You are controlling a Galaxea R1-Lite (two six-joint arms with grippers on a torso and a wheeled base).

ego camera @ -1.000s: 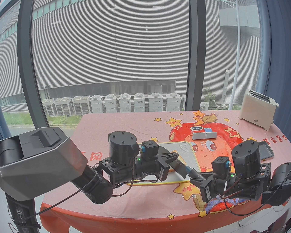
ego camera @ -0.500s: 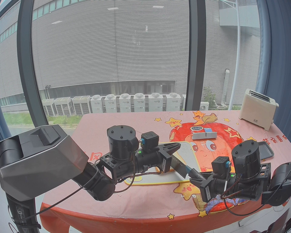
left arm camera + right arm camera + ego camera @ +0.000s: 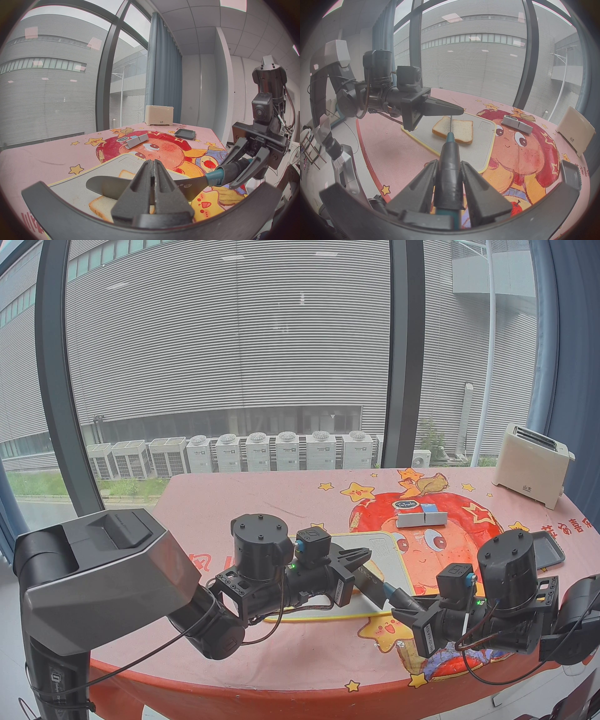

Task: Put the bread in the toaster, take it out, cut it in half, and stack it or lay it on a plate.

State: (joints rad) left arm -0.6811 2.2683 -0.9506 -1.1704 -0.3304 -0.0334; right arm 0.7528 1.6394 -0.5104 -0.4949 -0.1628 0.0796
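Head view, left arm (image 3: 269, 587) apparently lowered slightly

The knife (image 3: 106, 187) and left fingers (image 3: 139, 187) cover much of the bread slice (image 3: 100, 206); the right arm hides part of the dark plate (image 3: 552, 550).

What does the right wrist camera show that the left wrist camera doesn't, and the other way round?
Right wrist view: the whole top of the bread, the knife edge-on in line with its middle, and the left gripper side-on, shut. Left wrist view: the blade's broad side in front of the bread, and the right gripper from the front, clamped on the handle. Both: cutting board, toaster, plate.
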